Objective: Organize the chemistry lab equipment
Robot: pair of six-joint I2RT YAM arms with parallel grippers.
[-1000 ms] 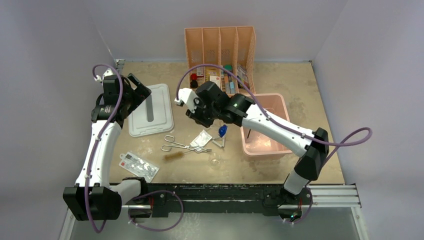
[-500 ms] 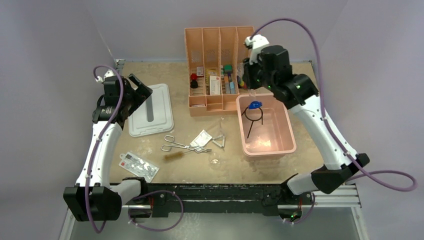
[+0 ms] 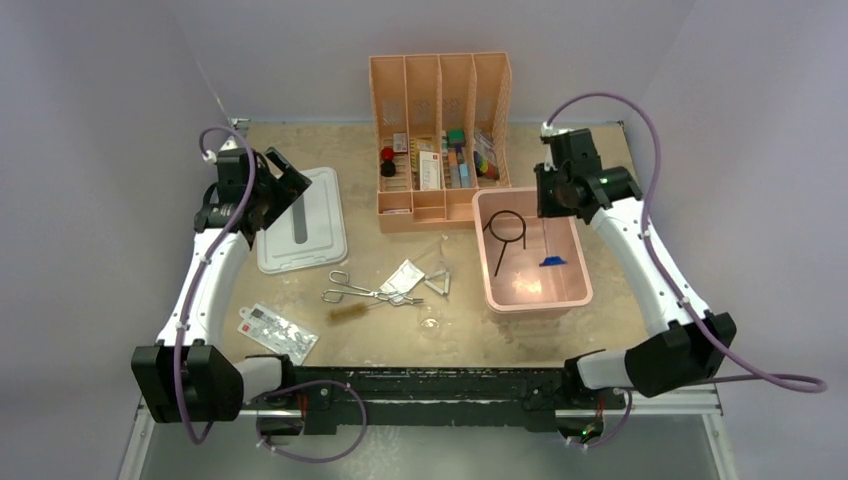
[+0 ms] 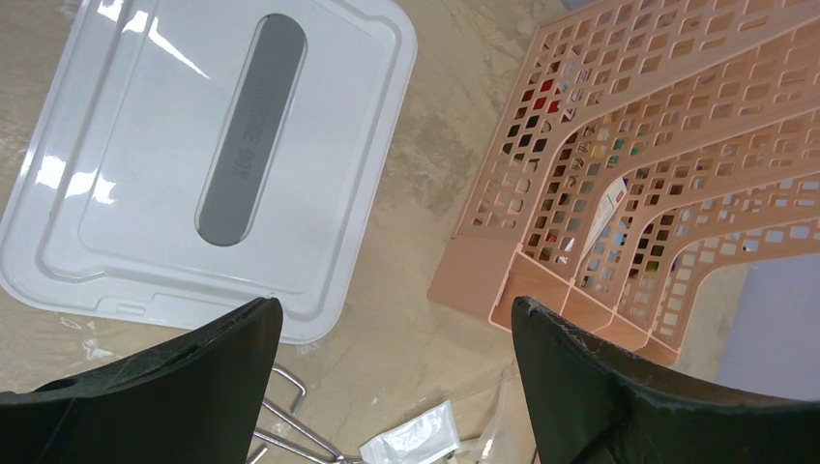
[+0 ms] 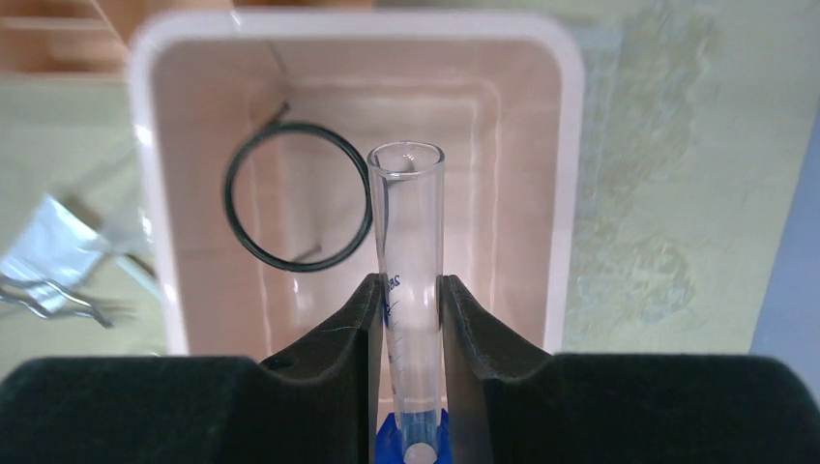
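My right gripper (image 3: 556, 200) is over the far right of the pink bin (image 3: 530, 300), shut on the clear blue-capped tube (image 5: 407, 251). The tube's blue end (image 3: 551, 261) shows over the bin. The black wire ring on its rod (image 3: 505, 228) lies in the bin, left of the tube (image 5: 298, 196). My left gripper (image 3: 272, 190) is open and empty above the white lid (image 3: 303, 218); it also shows in the left wrist view (image 4: 395, 309). The steel tongs (image 3: 360, 293), brown brush (image 3: 348, 313), white triangle (image 3: 438, 284) and clear packets (image 3: 404, 275) lie on the table's middle.
The peach divided organizer (image 3: 440, 140) with small colourful items stands at the back, touching the bin's far left corner. A flat red-and-white packet (image 3: 277, 331) lies front left. A small clear round item (image 3: 430, 322) lies near the front. Walls close in on both sides.
My right gripper carried the tube from the table's middle, past the organizer, to the bin's far right. The black ring now shows in the bin. My left arm barely shifted.
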